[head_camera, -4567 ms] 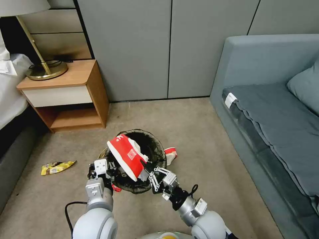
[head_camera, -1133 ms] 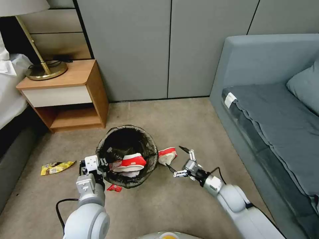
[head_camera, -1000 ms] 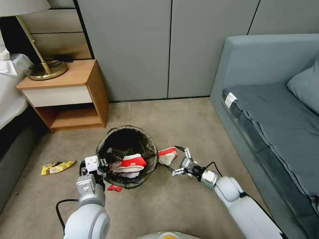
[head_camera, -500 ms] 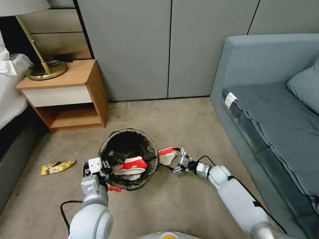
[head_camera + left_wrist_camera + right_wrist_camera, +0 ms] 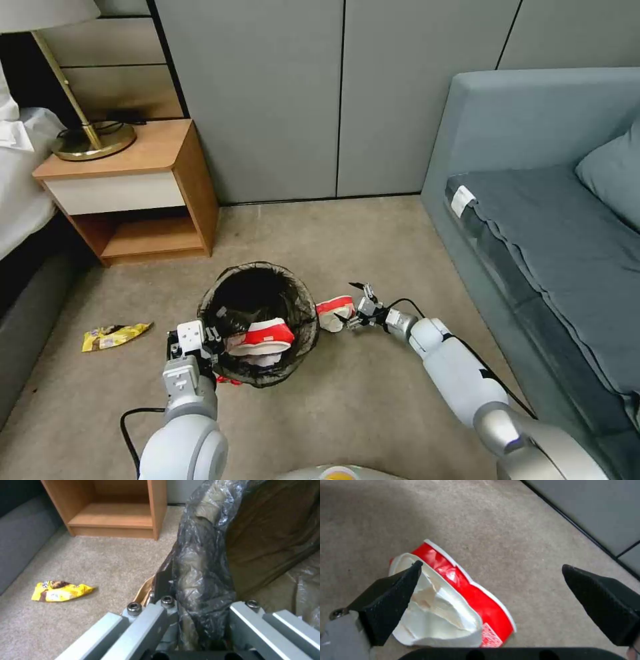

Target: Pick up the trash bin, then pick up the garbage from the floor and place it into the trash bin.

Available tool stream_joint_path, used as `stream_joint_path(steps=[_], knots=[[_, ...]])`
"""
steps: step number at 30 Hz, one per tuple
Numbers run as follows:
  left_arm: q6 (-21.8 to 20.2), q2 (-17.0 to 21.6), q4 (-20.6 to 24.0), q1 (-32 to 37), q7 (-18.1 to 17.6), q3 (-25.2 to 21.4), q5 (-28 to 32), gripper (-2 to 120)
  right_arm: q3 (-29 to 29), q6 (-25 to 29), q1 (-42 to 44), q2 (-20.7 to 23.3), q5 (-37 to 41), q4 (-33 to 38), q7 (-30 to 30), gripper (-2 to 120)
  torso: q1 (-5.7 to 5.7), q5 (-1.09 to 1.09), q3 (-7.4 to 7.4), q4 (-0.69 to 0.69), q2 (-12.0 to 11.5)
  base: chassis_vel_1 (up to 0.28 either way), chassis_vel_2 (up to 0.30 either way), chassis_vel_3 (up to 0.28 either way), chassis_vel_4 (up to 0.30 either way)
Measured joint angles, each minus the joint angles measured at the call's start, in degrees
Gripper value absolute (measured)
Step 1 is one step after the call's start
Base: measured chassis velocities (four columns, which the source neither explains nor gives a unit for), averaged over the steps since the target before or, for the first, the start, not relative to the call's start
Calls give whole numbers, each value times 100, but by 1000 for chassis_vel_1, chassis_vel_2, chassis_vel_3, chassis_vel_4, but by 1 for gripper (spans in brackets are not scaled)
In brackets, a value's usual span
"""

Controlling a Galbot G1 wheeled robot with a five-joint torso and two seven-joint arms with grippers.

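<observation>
Carpet floor is bounded by a wooden nightstand at the far left and a grey sofa on the right. Trash bin, lined with a dark bag, is gripped at its near-left rim by the left end effector, clamped shut on the bag-covered rim. One crushed red-and-white cup is seen inside the bin. A second crushed cup lies on the floor just right of the bin; the right end effector is held wide open around it, one fingertip over the cup's white edge. A yellow snack wrapper lies well left of the bin. No print can be read.
</observation>
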State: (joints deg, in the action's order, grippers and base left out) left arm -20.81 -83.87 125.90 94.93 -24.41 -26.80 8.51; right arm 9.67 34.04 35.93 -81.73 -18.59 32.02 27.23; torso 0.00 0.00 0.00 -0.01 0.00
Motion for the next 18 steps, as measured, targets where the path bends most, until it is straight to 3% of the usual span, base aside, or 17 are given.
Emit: stream_joint_path(steps=[18], knots=[[22, -33, 132, 131, 7, -7, -68, 0, 76, -171, -186, -352, 51, -662, -36, 100, 0, 0, 0, 1, 0, 0, 0, 0, 0]])
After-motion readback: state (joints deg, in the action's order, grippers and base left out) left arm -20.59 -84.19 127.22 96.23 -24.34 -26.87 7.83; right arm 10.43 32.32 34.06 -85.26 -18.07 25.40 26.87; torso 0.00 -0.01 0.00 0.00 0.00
